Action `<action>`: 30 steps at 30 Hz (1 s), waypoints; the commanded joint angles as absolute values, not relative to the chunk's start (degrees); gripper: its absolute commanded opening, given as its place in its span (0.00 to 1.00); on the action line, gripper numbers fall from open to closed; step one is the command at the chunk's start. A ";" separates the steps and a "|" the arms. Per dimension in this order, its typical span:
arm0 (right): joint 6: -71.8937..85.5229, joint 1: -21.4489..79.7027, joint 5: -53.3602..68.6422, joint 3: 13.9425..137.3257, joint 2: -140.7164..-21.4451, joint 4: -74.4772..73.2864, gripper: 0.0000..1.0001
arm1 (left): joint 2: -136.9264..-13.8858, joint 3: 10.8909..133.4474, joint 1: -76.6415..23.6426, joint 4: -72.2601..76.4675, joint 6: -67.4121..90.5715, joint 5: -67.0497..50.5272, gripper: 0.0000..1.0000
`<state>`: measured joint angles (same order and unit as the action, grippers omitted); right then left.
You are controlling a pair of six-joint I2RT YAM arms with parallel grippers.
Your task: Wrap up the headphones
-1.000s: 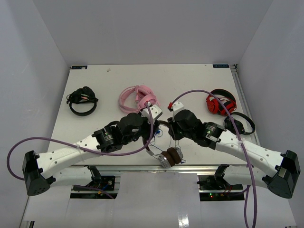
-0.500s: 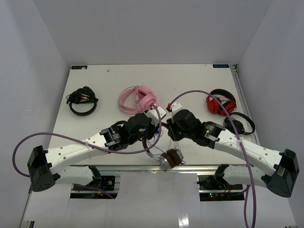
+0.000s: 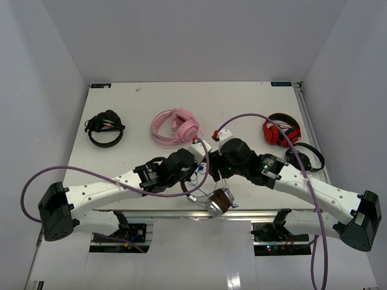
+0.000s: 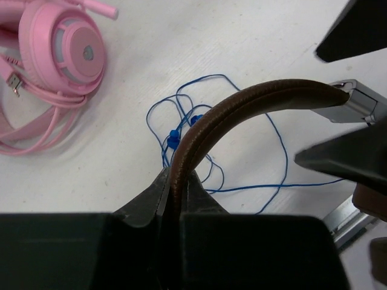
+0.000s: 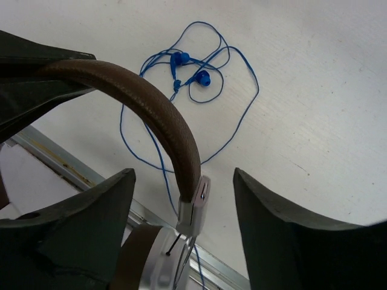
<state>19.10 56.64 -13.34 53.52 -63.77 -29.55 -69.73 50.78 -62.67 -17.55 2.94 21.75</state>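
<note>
The headphones (image 3: 219, 200) hang over the table's front edge, silver-grey cups with brown pads low between the two arms. In the left wrist view my left gripper (image 4: 175, 175) is shut on the brown headband (image 4: 242, 106), which arches up and to the right. My right gripper (image 5: 182, 175) is open, its fingers standing wide on either side of the headband's silver end piece (image 5: 195, 208) without touching it. The thin blue cord (image 5: 202, 77) lies in loose loops on the white table under the headband, also in the left wrist view as the cord (image 4: 172, 138).
Pink headphones (image 3: 175, 127) lie just behind my left gripper (image 3: 199, 160). Red-and-black headphones (image 3: 281, 132) and a black pair (image 3: 305, 158) sit right of my right gripper (image 3: 216, 162). Another black pair (image 3: 104, 128) lies far left. The table's metal front rail (image 5: 60, 163) runs below.
My left gripper has moved down and closed on the brown headband. My right gripper has opened and let go of the headband.
</note>
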 commanded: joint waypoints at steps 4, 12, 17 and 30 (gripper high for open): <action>17.05 56.69 -17.57 58.95 -56.37 -27.33 0.81 | -64.72 47.84 -62.51 -19.11 15.74 37.86 0.00; 10.23 56.69 -17.39 55.98 -42.10 -23.24 0.79 | -52.70 56.37 -61.36 -27.67 24.44 43.69 0.00; 6.31 56.69 -11.25 45.02 -32.22 -11.44 0.76 | -48.01 64.95 -61.35 -31.48 25.49 41.87 0.00; 0.91 56.69 -1.47 36.38 -38.17 8.75 0.75 | -44.94 75.58 -61.35 -31.94 27.46 37.67 0.00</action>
<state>4.18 56.64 -5.32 37.73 -37.58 -2.55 -45.25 72.15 -61.47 -33.01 25.07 38.72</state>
